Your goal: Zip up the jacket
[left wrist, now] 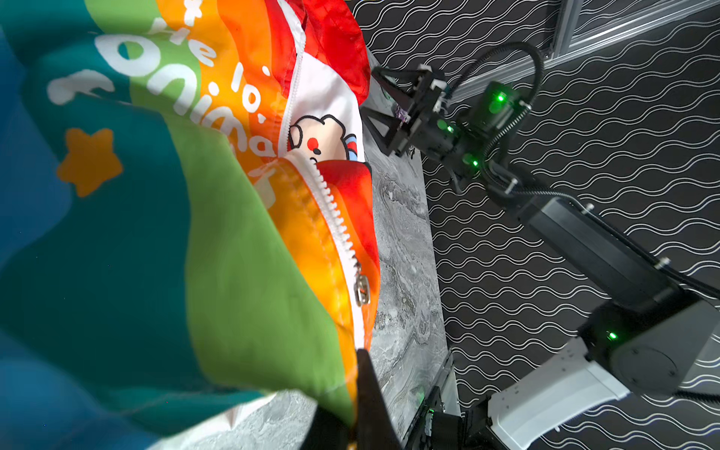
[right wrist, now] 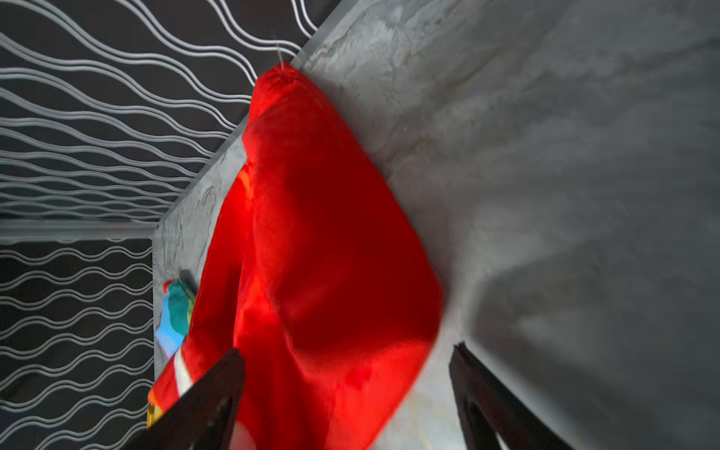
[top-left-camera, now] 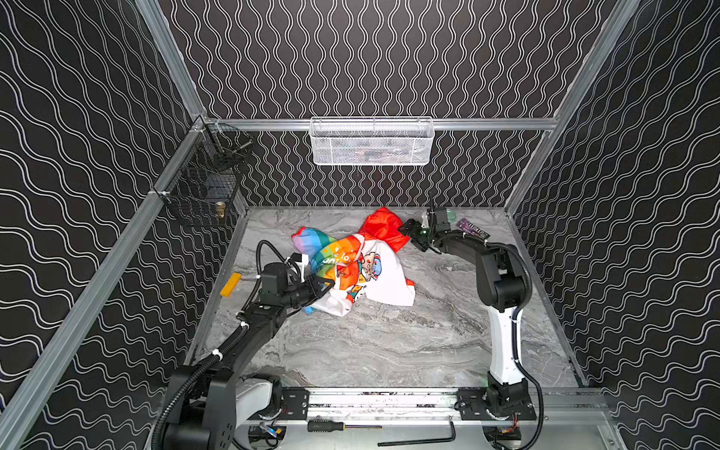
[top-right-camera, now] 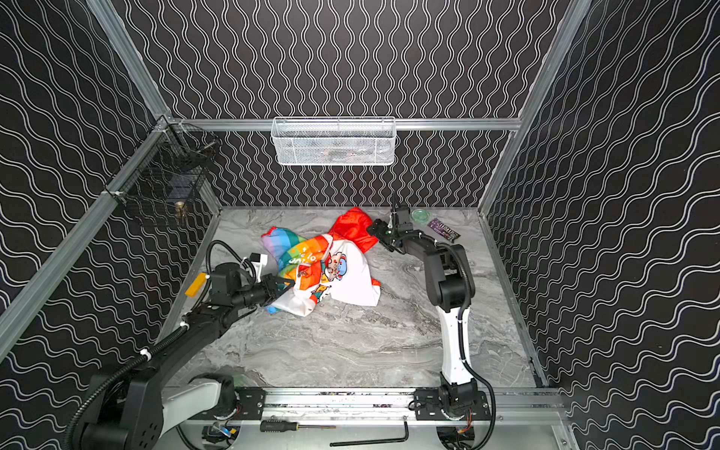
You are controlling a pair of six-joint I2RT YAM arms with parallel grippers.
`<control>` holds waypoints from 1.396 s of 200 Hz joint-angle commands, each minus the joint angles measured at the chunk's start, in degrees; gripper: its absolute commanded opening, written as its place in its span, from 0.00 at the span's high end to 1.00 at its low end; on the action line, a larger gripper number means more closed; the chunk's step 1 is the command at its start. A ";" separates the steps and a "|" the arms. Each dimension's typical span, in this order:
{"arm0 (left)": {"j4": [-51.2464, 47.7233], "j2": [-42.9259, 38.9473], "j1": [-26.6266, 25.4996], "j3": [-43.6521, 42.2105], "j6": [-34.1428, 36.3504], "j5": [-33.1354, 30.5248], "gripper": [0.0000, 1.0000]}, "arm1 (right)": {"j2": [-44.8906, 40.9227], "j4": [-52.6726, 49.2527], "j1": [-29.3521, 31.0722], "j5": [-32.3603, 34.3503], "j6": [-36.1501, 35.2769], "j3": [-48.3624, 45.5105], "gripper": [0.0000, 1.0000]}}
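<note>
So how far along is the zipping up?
Done: little. The slider sits low on the jacket, near the left gripper, and higher up the front gapes, showing the lining. In hand: the left gripper is shut on the jacket's edge, and the right gripper is open by the hood. Left: grab the slider and pull it to the top.

We could not read the folded lettering (left wrist: 163,74) on the jacket (left wrist: 218,272), cut off at the left wrist view's edge. The left gripper (top-left-camera: 326,283) had its fingertips buried in the jacket's fabric. Its red hood (right wrist: 319,233) was blurred; the purple packet (top-left-camera: 472,229) right of the jacket was unreadably small.
</note>
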 commanded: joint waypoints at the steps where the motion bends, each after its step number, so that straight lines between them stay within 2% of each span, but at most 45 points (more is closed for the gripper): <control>1: -0.04 -0.36 0.32 -0.36 0.67 0.76 1.00 | 3.28 1.31 -0.13 -0.94 2.10 4.24 0.23; 20: 0.48 -0.29 0.58 -0.78 0.49 0.85 1.00 | 5.05 0.91 -0.24 -1.21 2.57 6.51 0.40; 60: 1.24 0.42 1.20 -1.18 0.90 1.16 1.00 | 0.65 2.57 -1.26 -0.30 1.44 1.27 0.89; 79: -0.29 0.42 1.42 -0.51 2.41 0.79 1.00 | -3.27 3.80 -2.09 -0.15 0.46 -3.94 1.00; 125: -7.43 0.53 1.44 3.52 8.97 -2.42 1.00 | -13.37 6.10 -5.11 -1.03 -1.53 -18.38 1.00; 164: -9.63 3.14 1.47 7.25 12.31 -5.64 1.00 | -22.63 7.23 -8.80 -1.68 -2.93 -31.23 1.00; 217: -7.42 12.13 0.70 13.98 13.29 -7.83 1.00 | -36.54 6.54 -13.95 -3.88 -5.27 -47.58 1.00; 279: -7.92 24.39 -5.01 28.15 17.37 -11.81 1.00 | -48.77 5.85 -21.30 -7.14 -4.49 -59.19 1.00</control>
